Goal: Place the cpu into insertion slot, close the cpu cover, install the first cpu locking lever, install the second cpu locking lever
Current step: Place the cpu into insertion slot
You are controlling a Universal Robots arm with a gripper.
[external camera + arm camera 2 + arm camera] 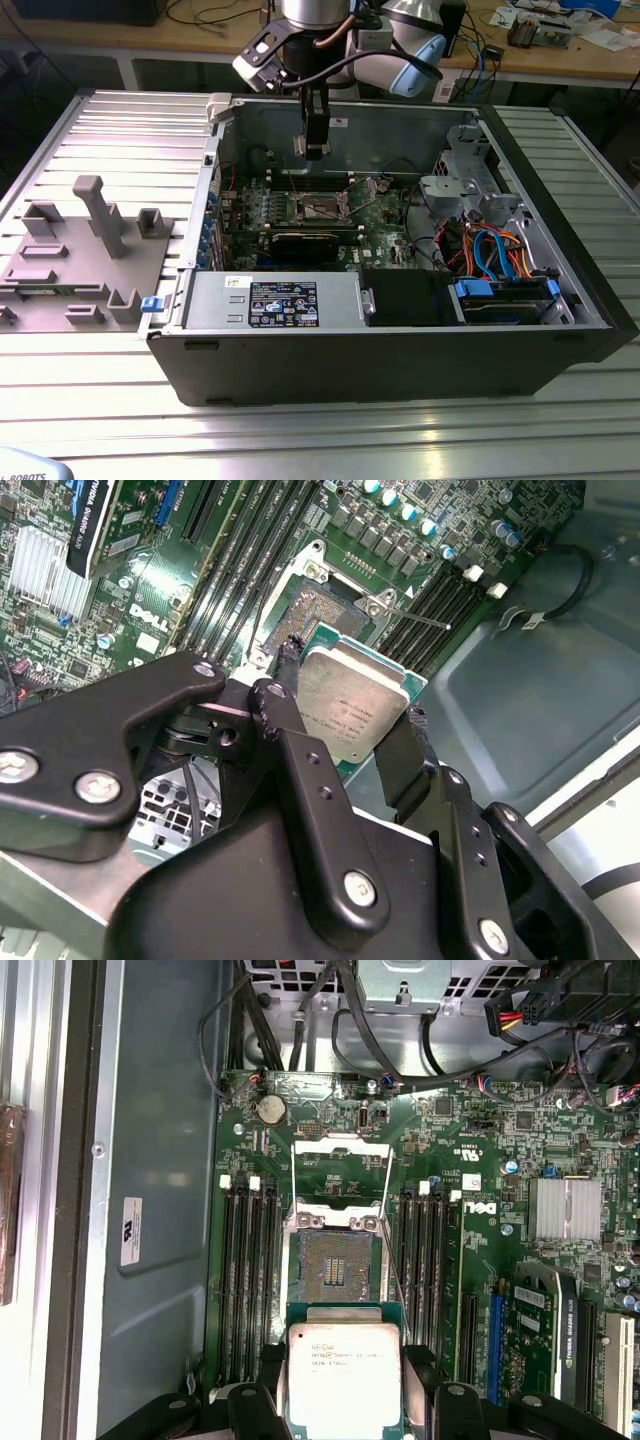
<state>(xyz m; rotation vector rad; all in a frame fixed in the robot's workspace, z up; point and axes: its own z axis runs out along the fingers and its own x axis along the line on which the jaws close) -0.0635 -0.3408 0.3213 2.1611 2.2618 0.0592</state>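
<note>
Above the bare socket inside the open dark computer case, the end effector pinches the cpu by two opposite edges between matte black fingers, clear of the board. The chip's flat silvery lid bears fine dark print. Beyond the socket, the cpu cover, a thin metal frame, lies flipped open. A printed sticker marks the grey power supply. The case sits on a ribbed aluminium worktop.
</note>
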